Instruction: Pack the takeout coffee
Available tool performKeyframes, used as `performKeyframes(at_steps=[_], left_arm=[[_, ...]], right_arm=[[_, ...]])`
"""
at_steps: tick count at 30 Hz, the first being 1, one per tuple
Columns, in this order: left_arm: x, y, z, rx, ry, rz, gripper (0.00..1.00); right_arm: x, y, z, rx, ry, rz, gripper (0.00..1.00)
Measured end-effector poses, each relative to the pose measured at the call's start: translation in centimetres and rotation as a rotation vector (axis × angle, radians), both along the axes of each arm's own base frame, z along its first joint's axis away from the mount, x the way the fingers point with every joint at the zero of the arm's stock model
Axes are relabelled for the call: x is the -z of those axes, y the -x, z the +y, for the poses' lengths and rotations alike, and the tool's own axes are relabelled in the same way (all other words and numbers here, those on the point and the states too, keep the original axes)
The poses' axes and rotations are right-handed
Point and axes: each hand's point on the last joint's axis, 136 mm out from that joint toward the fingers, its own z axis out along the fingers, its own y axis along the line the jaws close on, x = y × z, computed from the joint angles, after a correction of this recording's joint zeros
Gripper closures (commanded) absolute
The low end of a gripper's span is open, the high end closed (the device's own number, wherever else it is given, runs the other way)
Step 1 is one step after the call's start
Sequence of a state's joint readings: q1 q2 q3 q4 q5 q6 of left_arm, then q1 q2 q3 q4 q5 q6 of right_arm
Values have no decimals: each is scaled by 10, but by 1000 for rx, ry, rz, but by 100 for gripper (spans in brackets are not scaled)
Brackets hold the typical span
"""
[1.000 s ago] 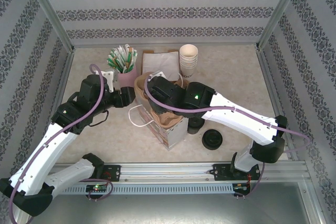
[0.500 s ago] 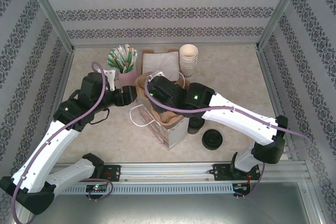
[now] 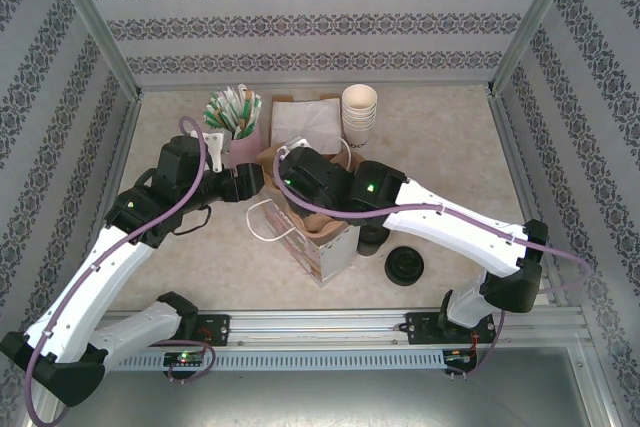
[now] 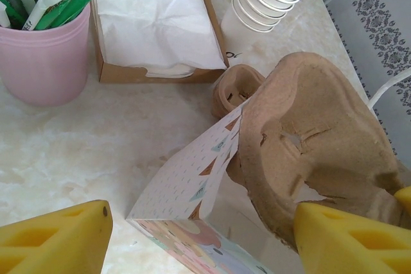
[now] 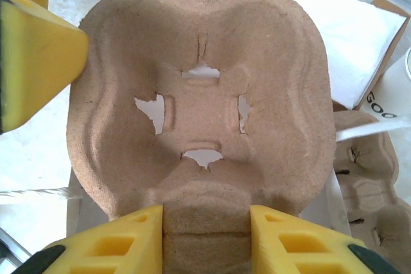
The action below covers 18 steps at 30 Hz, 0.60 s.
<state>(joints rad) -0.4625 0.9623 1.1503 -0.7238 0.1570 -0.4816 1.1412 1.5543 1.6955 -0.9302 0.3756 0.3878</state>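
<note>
My right gripper [image 5: 205, 235] is shut on the middle ridge of a brown moulded-pulp cup carrier [image 5: 205, 62]. It holds the carrier upright over the open mouth of a patterned paper bag [image 4: 183, 187] that stands mid-table [image 3: 322, 244]. My left gripper [image 4: 202, 248] is open, one yellow finger left of the bag, the other against the carrier [image 4: 321, 139]. The takeout coffee [image 3: 372, 238], a small cup with a black lid, stands right of the bag, partly hidden under my right arm.
A loose black lid [image 3: 404, 265] lies near the coffee. At the back stand a pink cup of stirrers [image 3: 236, 125], a box of white napkins [image 3: 305, 119] and a stack of cream cups [image 3: 359, 112]. A second pulp carrier [image 4: 234, 88] lies behind the bag.
The left wrist has shifted slightly right, toward the bag; the right has barely moved, sinking slightly with the carrier over the bag. The left jaws have spread a little wider.
</note>
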Motion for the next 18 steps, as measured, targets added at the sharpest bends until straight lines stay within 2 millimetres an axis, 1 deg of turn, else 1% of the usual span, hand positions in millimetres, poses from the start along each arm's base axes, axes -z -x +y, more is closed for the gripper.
performKeyframes(at_steps=[4,11,15,18], left_arm=[[0,0,0,0,0,0,25],[0,0,0,0,0,0,25],[0,0,0,0,0,0,25],[0,0,0,0,0,0,25]], right_arm=[[0,-1,0,-19,5,-19,64],[6,1,-4,-44,11,-45,64],[5,1,-5,-54,5,-55,64],[8,3,-5,-58,10,-48,64]])
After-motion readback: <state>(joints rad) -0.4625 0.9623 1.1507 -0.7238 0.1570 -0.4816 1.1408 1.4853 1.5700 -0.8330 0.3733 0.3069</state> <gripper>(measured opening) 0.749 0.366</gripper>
